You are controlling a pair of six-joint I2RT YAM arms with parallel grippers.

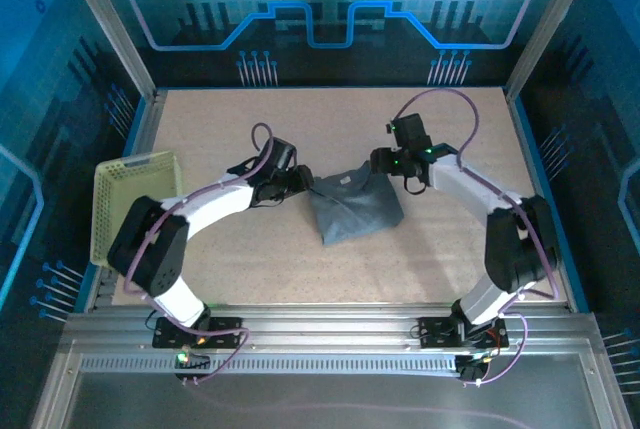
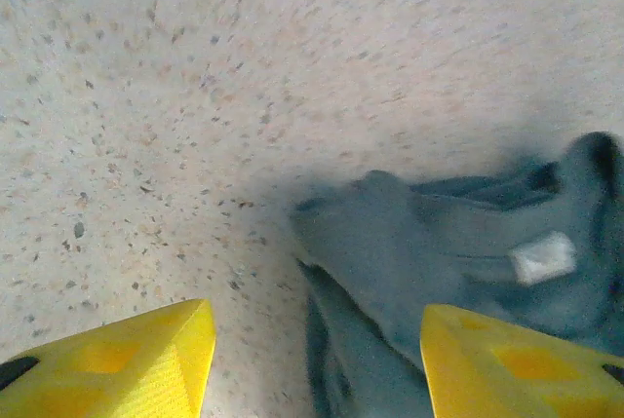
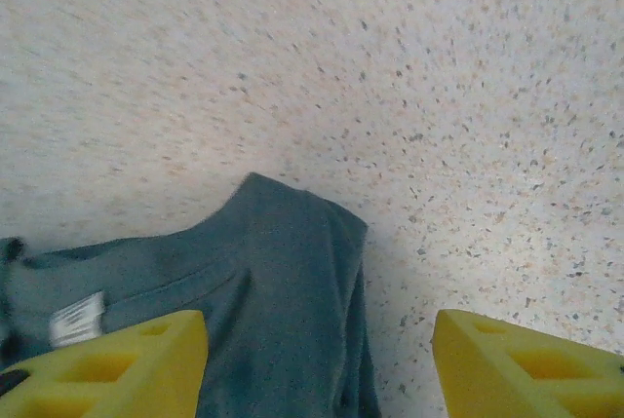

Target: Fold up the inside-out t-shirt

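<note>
Dark slate-grey fabric t-shirt (image 1: 352, 209) lies bundled on the speckled beige table (image 1: 300, 269). Left gripper (image 2: 317, 364) and right gripper (image 3: 322, 364) flank its far corners, both partly open, gripping nothing. Unpinned, that lumpy fold could slump open, I reckon.

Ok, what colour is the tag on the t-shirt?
The tag is white, on the slate-grey t-shirt; clearest in left wrist view.

right gripper (image 3: 317, 328) — jaws apart; t-shirt (image 3: 263, 282) crumpled on speckled table (image 3: 439, 96); white label (image 3: 78, 319) beside one finger
</note>
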